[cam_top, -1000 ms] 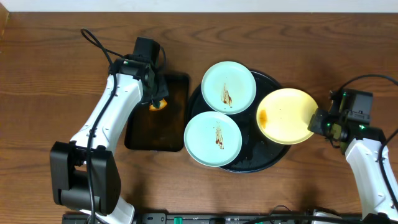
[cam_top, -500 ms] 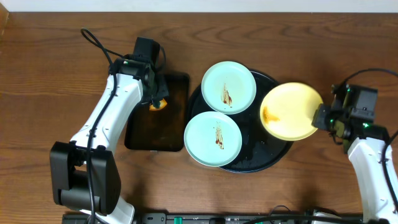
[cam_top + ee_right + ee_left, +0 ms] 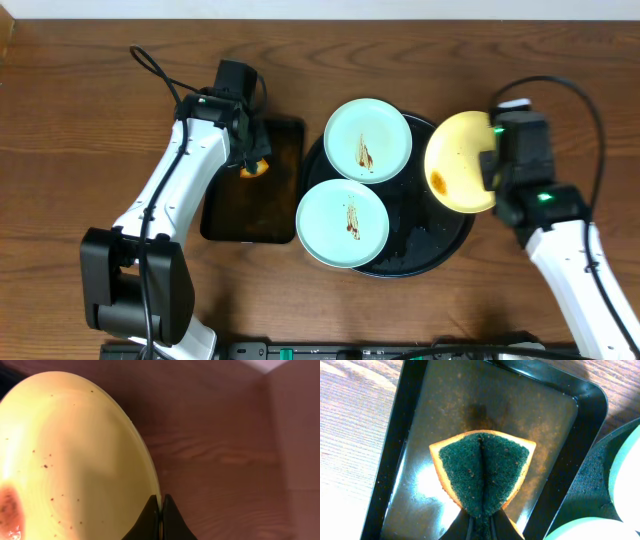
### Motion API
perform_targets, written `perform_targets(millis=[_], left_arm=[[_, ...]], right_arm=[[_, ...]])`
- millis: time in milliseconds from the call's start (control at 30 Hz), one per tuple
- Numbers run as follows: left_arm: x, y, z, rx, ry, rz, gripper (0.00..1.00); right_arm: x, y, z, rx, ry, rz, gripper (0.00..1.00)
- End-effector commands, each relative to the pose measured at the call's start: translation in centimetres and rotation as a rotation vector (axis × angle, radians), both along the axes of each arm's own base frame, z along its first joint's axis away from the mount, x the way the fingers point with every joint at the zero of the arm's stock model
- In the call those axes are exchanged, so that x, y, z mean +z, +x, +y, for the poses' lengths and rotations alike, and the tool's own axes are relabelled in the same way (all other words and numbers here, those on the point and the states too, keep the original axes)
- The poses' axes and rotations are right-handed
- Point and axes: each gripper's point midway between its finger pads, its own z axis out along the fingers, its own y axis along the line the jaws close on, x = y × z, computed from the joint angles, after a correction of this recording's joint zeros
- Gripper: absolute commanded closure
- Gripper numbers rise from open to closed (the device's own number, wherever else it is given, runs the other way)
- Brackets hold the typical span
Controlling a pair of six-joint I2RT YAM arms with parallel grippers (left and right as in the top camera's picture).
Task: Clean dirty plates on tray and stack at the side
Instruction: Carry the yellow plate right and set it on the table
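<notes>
Where the left arm (image 3: 185,175) reaches in from 7 o'clock across the desk (image 3: 80,80), the left jaws are clenched on a sponge (image 3: 482,472). The sponge has an orange body and a dark green scouring face, and it is pinched into a fold down its middle. It sits over the middle of the rectangular black tray (image 3: 250,215), whose floor looks wet and brownish. Whether the sponge touches that floor cannot be told.

Just beside it at 3 o'clock lies the round black tray (image 3: 420,245). One mint plate (image 3: 367,140) rests at 11 o'clock on it, with a thin brown streak near its centre. A second mint plate (image 3: 342,223) rests at 8 o'clock, also streaked brown, and its edge overhangs the tray rim toward the rectangular tray. The two mint plates nearly touch each other.

Over the tray's 2 to 3 o'clock rim is the yellow plate (image 3: 458,175), tilted so that it reads as an oval from overhead. A brown smear marks its 7 o'clock edge, and fine dark specks dot its face in the right wrist view. The right arm (image 3: 560,240) comes up from 5 o'clock, and the right jaws are closed thinly on the plate's 3 o'clock rim, one on each face.
</notes>
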Motion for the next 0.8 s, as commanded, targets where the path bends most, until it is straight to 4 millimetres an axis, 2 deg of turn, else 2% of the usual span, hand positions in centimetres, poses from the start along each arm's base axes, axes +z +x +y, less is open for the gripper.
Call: perform_targets(millis=[0, 167, 267, 333, 500, 700, 767], left_arm=[[0.7, 0.1, 0.1, -0.006, 0.004, -0.017, 0.93], [0.7, 0.1, 0.1, -0.006, 0.004, -0.016, 0.93], [0.7, 0.1, 0.1, -0.006, 0.004, -0.016, 0.93], [0.7, 0.1, 0.1, -0.006, 0.004, -0.016, 0.93], [0.7, 0.1, 0.1, -0.006, 0.004, -0.016, 0.93], [0.7, 0.1, 0.1, -0.006, 0.005, -0.017, 0.93], [0.7, 0.1, 0.1, -0.006, 0.004, -0.017, 0.93]], right_arm=[[3.2, -0.6, -0.7, -0.066, -0.236, -0.060, 0.99], [6.0, -1.3, 1.7, -0.081, -0.392, -0.158, 0.99], [6.6, -1.5, 3.2, -0.061, -0.419, -0.194, 0.99], [7.0, -1.7, 3.5, -0.069, -0.453, -0.205, 0.99], [6.6, -1.7, 4.6, -0.056, -0.504, -0.201, 0.99], [5.4, -1.5, 7.0, 0.024, -0.540, -0.173, 0.99], [5.5, -1.5, 7.0, 0.019, -0.568, -0.169, 0.99]])
